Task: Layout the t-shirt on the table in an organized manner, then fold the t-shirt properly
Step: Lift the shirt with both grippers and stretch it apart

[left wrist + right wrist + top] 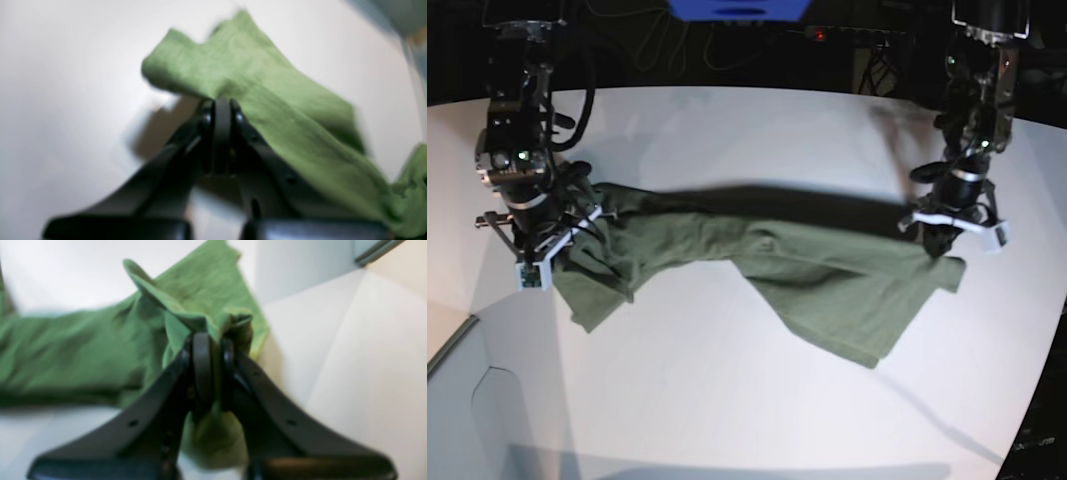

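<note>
**Kid:** What are you holding?

**Robot:** The soft, wrinkly olive-green cotton t-shirt. My left gripper is pinched tight on one end of it. My right gripper is pinched tight on a bunched-up bit at the other end.

**Kid:** Where is the shirt?

**Robot:** It is stretched between my two arms, over the big smooth white table. The ends are lifted up. The middle hangs down low, and I cannot tell if it touches the table.

**Kid:** Is it folded?

**Robot:** No. It is not even flat yet. I think I must lay it down smooth first, and then do all the folds
</note>
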Controlling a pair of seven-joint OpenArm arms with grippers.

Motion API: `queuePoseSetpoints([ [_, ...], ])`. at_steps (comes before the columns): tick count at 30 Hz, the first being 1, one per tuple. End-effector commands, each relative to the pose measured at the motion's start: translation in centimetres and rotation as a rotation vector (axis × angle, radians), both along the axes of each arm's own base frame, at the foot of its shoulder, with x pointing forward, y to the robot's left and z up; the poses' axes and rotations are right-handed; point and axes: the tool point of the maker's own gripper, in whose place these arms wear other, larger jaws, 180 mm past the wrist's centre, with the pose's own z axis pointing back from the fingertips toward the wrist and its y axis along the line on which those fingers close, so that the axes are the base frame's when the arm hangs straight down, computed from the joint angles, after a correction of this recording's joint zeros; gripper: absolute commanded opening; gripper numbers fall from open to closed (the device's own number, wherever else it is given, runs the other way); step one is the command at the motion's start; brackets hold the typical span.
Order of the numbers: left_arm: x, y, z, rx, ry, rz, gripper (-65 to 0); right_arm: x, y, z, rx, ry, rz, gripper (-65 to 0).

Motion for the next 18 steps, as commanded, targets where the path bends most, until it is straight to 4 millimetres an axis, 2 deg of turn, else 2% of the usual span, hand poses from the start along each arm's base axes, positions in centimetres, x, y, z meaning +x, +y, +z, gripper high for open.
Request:
queuePoseSetpoints([
  [1, -0.3, 2.1, 1.4, 0.031, -0.042, 0.044, -65.0, 0.9, -0.3, 1.6, -0.008, -0.064, 0.001, -65.0],
  [4, -2.5, 5.2, 2.1, 0.056, -0.045, 0.122, -65.0, 0.9, -1.8, 2.4, -0.009, -0.111, -0.041, -65.0],
  [7, -3.8, 7.0, 2.4, 0.075, -0.04, 0.164, -65.0, 1.1, -2.7, 3.0, 0.001, -0.155, -0.08, -65.0],
  [12, -5.3, 7.7, 2.8, 0.093, -0.033, 0.177, -65.0, 0.4, -4.9, 4.3, 0.02, -0.235, -0.181, -65.0],
  [15, -6.2, 7.9, 3.6, 0.094, -0.047, 0.196, -65.0, -0.6, -5.2, 4.8, 0.033, -0.278, -0.219, -65.0],
  [18, -7.3, 8.6, 4.6, 0.095, -0.071, 0.239, -65.0, -1.6, -4.9, 4.4, 0.035, -0.29, -0.221, -65.0],
])
